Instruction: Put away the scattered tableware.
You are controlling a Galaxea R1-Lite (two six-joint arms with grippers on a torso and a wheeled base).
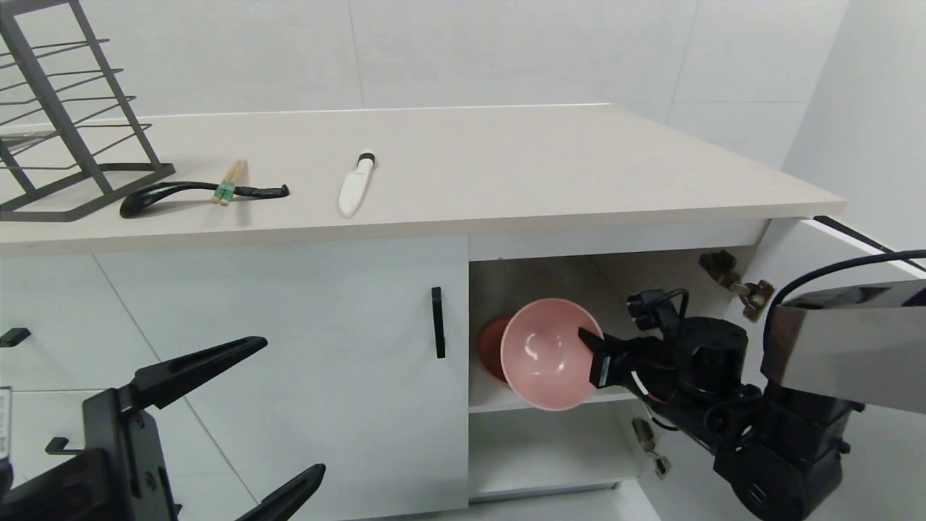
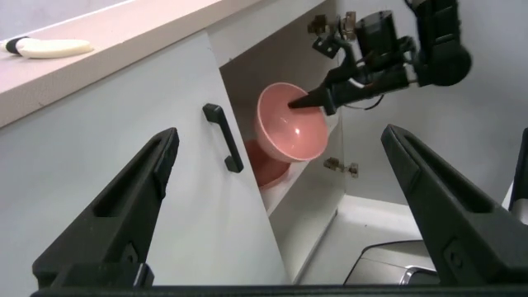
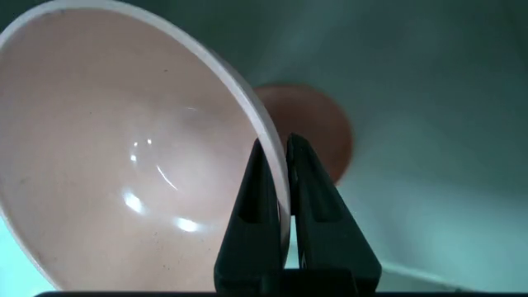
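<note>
My right gripper (image 1: 589, 346) is shut on the rim of a pink bowl (image 1: 544, 353), held tilted on its side at the mouth of the open cabinet, just above the upper shelf (image 1: 499, 396). The right wrist view has both fingers (image 3: 257, 206) pinching the bowl's (image 3: 124, 165) rim. Behind the bowl, a red dish (image 1: 490, 347) sits on the shelf. On the counter lie a black ladle (image 1: 163, 194), a pair of chopsticks (image 1: 228, 182) and a white knife (image 1: 355, 185). My left gripper (image 1: 242, 416) hangs open in front of the shut left cabinet door, holding nothing.
A dark wire dish rack (image 1: 65, 116) stands at the counter's left back. The right cabinet door (image 1: 832, 246) is swung open beside my right arm. A lower shelf (image 1: 542, 456) lies under the bowl. The shut door has a black handle (image 1: 437, 322).
</note>
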